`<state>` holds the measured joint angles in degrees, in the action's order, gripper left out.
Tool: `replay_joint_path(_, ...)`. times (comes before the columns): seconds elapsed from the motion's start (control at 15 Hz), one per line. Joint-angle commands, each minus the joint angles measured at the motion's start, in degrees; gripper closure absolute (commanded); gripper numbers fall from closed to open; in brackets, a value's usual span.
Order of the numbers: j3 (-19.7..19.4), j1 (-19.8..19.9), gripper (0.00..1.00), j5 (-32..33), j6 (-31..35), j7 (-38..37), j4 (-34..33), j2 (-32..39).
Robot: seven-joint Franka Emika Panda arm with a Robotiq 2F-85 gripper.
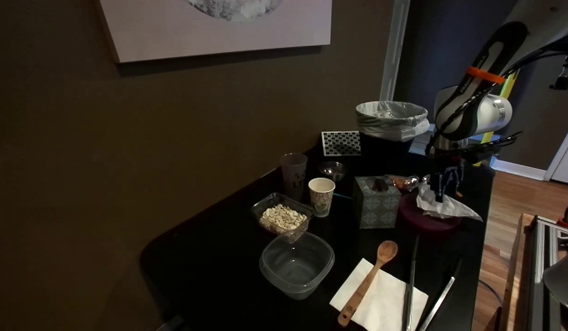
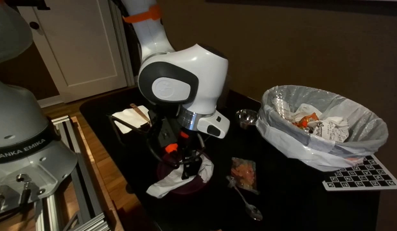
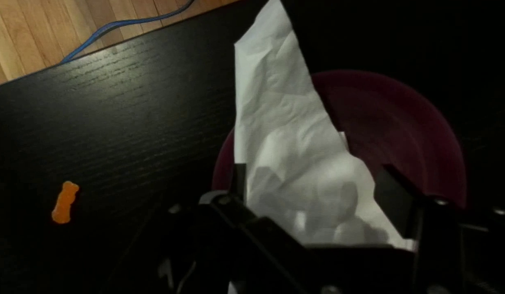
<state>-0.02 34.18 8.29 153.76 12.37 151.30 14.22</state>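
So, the crumpled white napkin (image 3: 293, 118) is draped across a shallow dark red dish (image 3: 403, 122), one pointy end sticking out past the rim. The gripper (image 3: 313, 166) is right down around it with its fingers apart, one on either side of the paper; can't tell whether either actually touches.

Tightest neighbour is the patterned tissue box (image 1: 377, 209), standing right beside the dish. A bag of orange candy (image 2: 243, 175) lies near too, with a metal spoon (image 2: 245, 201) at its edge, and a lone orange gummy (image 3: 64, 202) sits apart from the dish on the black table (image 3: 134, 122). Past the tissue box there's a paper cup (image 1: 321, 197), a taller see-through cup (image 1: 293, 174), a plastic tub of oats (image 1: 261, 208) and a clear container (image 1: 297, 271). A wooden spoon (image 1: 366, 285) lies across a flat paper napkin (image 1: 394, 299), and what look like metal tongs (image 1: 439, 301) overlap that napkin's edge. Further out: a small metal bowl (image 2: 245, 118), then the lined trash bin (image 2: 298, 154), which partly hides a checkered board (image 2: 362, 176). Heads up, in an exterior view the arm (image 2: 208, 73) cuts right across the wooden spoon and flat paper napkin, covering part of both.
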Motion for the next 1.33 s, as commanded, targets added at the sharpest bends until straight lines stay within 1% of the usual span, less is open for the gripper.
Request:
replay_joint_path(0.0,-7.8,-9.0,0.43,1.1,5.4,-3.6,-0.4,3.0)
replay_joint_path(0.07,-9.3,-10.9,0.45,1.1,7.4,-4.1,-0.2,3.6)
replay_joint_path(0.2,-11.3,-13.4,0.45,0.7,11.5,-4.5,0.0,5.1)
replay_joint_path(0.27,-12.3,-14.6,0.42,0.8,13.4,-4.9,0.1,5.8)
replay_joint_path(0.33,-12.7,-15.2,0.3,0.2,15.3,-4.8,0.3,6.5)
replay_joint_path(0.4,-13.0,-15.8,0.32,-0.1,16.8,-4.7,0.3,7.3)
replay_joint_path(0.47,-13.1,-16.1,0.36,-0.5,18.3,-4.5,0.3,8.0)
replay_joint_path(0.53,-13.3,-16.6,0.57,-0.5,19.6,-4.5,0.3,8.7)
replay_joint_path(0.6,-13.1,-16.6,0.58,-0.8,20.5,-4.2,0.4,9.1)
replay_joint_path(0.67,-13.1,-16.8,0.64,-0.9,21.4,-4.1,0.4,9.6)
replay_joint_path(0.8,-12.5,-16.6,0.81,-1.3,22.7,-3.8,0.5,10.4)
replay_joint_path(0.93,-11.4,-15.9,0.96,-1.7,23.0,-3.4,0.6,11.0)
replay_joint_path(1.0,-10.5,-15.0,1.0,-2.0,22.8,-3.0,0.7,10.9)
replay_joint_path(1.13,-7.5,-12.4,1.0,-2.8,21.4,-1.7,0.8,10.2)
replay_joint_path(1.2,-7.0,-12.2,1.0,-2.9,20.7,-1.5,0.9,9.9)
replay_joint_path(1.27,-5.8,-11.2,1.0,-3.1,19.9,-0.8,1.0,9.3)
